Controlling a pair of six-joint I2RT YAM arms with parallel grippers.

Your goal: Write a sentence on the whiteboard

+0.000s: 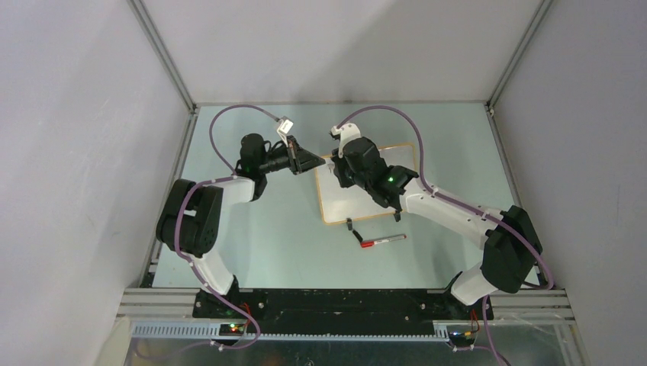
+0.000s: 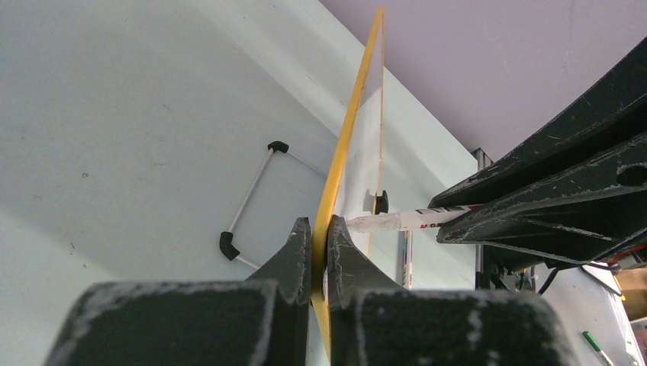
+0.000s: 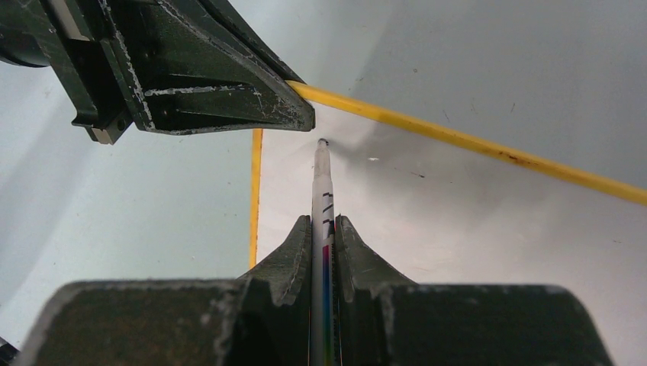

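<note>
Top view
Whiteboard: it stands at a slant on the table, a little toward 1 o'clock from the middle.
Left claw: mine, at the whiteboard's 10 o'clock corner, pinching its edge.
Right claw: mine too, just beside the left claw, over that same corner. My arm hides much of the white face.
Spare pen: red cap, on the table at 6 o'clock from the whiteboard, not touching it.

Left wrist view
Left claw: squeezed tight on the yellow edge of the whiteboard.
Pen: white, coming in from 3 o'clock, its tip close to the white face near my fingers.
Right claw: black, at 3 o'clock, holding that pen.
Thin bar: white with black ends, on the table at 9 o'clock from the yellow edge.

Right wrist view
Right claw: closed tight on the pen, which points to 12 o'clock.
Pen tip: right by the whiteboard's corner. I cannot tell if it touches.
Left claw: at 11 o'clock, its tip on the yellow edge.
Whiteboard: it spreads from the middle out to 4 o'clock.
</note>
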